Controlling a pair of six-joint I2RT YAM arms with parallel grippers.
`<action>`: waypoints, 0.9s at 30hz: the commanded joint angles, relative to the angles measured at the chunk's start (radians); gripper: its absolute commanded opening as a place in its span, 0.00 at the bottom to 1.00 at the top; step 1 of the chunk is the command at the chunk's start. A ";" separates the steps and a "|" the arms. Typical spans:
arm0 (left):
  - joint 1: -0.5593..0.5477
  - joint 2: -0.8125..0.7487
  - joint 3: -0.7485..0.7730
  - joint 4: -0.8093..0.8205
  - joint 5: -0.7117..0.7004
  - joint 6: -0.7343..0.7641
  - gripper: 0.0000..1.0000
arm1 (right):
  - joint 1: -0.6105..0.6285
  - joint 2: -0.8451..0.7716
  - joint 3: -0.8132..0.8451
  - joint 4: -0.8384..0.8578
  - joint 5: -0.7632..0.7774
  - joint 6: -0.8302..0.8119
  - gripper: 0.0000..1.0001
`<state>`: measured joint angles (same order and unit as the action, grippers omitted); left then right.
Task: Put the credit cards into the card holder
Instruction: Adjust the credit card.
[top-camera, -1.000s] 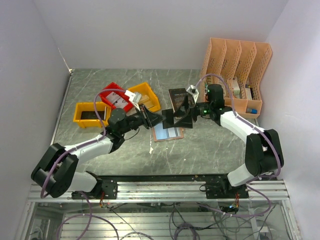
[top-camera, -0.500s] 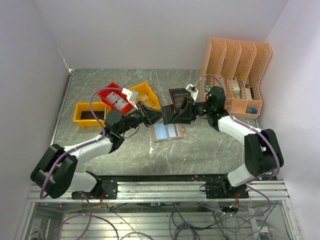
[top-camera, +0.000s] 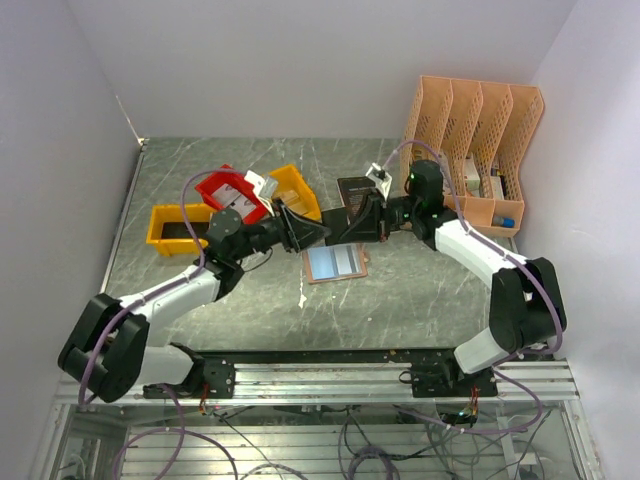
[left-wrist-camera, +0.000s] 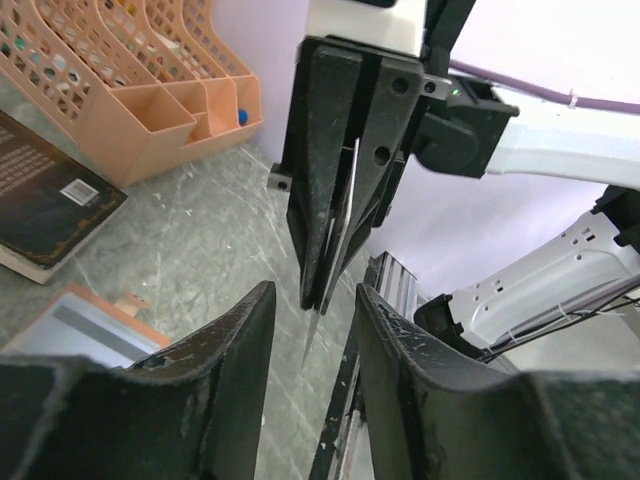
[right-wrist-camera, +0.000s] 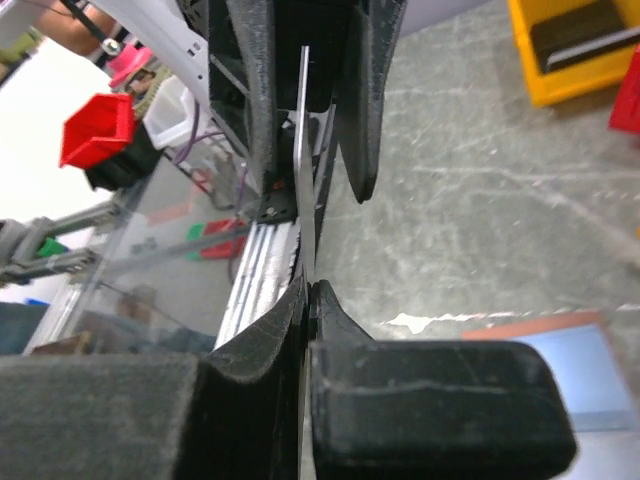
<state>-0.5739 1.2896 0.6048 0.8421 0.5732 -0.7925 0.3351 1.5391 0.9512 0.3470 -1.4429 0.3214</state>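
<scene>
Shifted toward the far edge, right fingers (right-wrist-camera: 250, 400) pinch a grey card (right-wrist-camera: 303, 150) edge-on — its tip between partly open left fingers (left-wrist-camera: 200, 400).

We count two claws (top-camera: 320, 233) (top-camera: 350, 230). Of cards we make out at least two: one held card (right-wrist-camera: 303, 150), seen edge-on, and one blue card (top-camera: 335, 262) lying flat. Under it is one tan piece (left-wrist-camera: 110, 308), which we cannot name. On the one worktop (top-camera: 420, 290) we also count two yellow bins (top-camera: 156, 226) (top-camera: 299, 186), one red bin (top-camera: 221, 184), one black book (top-camera: 355, 190) and one rack (top-camera: 470, 130) with four slots.
</scene>
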 joint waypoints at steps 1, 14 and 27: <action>0.086 -0.060 0.088 -0.187 0.180 0.087 0.50 | 0.005 0.026 0.133 -0.462 -0.025 -0.427 0.00; 0.167 -0.010 0.225 -0.351 0.362 0.134 0.47 | 0.040 0.071 0.174 -0.597 0.006 -0.544 0.00; 0.131 0.040 0.219 -0.327 0.359 0.118 0.31 | 0.053 0.086 0.189 -0.636 0.026 -0.571 0.00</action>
<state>-0.4221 1.3109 0.8001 0.4892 0.9039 -0.6716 0.3782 1.6058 1.1149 -0.2638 -1.4250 -0.2256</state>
